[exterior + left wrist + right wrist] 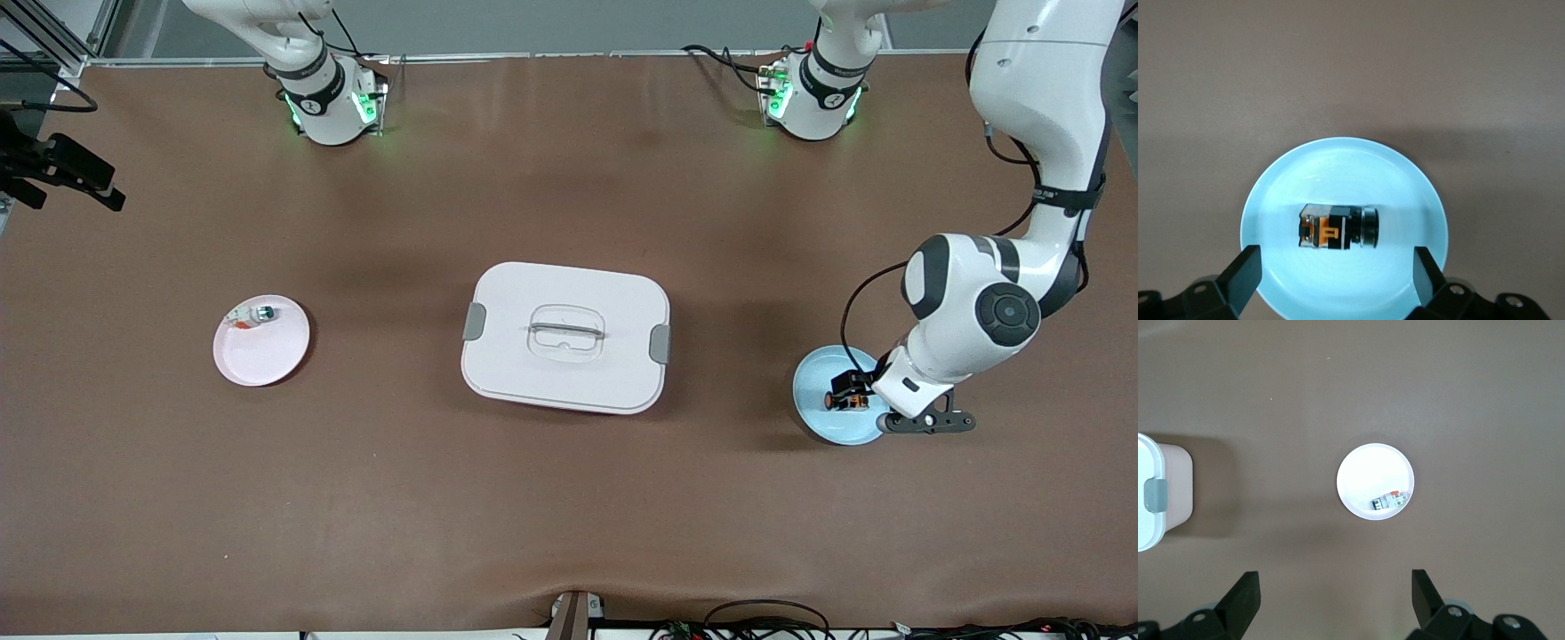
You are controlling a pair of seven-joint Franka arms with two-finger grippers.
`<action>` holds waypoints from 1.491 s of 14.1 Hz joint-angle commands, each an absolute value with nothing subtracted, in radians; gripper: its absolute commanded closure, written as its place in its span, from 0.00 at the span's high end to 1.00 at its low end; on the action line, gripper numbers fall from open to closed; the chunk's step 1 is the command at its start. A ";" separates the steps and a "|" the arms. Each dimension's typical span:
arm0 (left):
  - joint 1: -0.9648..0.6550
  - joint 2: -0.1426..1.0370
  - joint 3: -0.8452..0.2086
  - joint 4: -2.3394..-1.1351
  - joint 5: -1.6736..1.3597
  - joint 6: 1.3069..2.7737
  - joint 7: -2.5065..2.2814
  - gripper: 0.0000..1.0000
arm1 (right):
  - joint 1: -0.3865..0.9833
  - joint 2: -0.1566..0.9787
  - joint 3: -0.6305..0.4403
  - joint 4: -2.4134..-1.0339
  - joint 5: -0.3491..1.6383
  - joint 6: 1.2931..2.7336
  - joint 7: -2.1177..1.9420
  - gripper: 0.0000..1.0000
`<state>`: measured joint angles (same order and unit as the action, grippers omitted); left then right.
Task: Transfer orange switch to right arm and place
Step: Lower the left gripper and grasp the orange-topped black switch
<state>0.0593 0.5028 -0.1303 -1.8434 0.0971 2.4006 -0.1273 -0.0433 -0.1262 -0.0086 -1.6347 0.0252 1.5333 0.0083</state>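
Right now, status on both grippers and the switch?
Left gripper open, low over blue plate. Switch on its side on the plate, ungrasped. Right gripper open, high over pink plate, waiting.

White lidded box (565,337) at table centre, grey latches at both ends, clear handle on lid. Pink plate (262,340) toward right arm's end, small white-and-green part (255,315) on its rim edge. Light blue plate (831,396) toward left arm's end. Brown table (569,498).

blue plate (813,382): partly hidden by left arm | right gripper: at left edge of front view
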 commanded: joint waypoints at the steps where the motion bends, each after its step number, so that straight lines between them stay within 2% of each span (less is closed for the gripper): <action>1: 0.075 0.537 -0.130 -1.838 0.117 2.440 -0.121 1.00 | -0.055 -0.141 -0.003 -1.644 0.038 1.531 0.003 1.00; 16: 0.074 0.641 -0.132 -1.833 0.117 2.523 -0.121 1.00 | -0.057 -0.141 -0.005 -1.646 0.038 1.526 0.003 1.00; 17: 0.075 0.643 -0.132 -1.833 0.118 2.526 -0.120 0.96 | -0.057 -0.141 -0.005 -1.646 0.037 1.526 0.003 1.00; 18: 0.075 0.644 -0.132 -1.833 0.118 2.526 -0.118 0.86 | -0.058 -0.141 -0.005 -1.646 0.038 1.526 0.003 1.00; 19: 0.075 0.644 -0.132 -1.833 0.120 2.526 -0.111 0.68 | -0.058 -0.141 -0.006 -1.647 0.037 1.525 0.003 1.00; 21: 0.078 0.644 -0.132 -1.833 0.120 2.525 -0.092 0.23 | -0.058 -0.141 -0.006 -1.646 0.037 1.526 0.003 1.00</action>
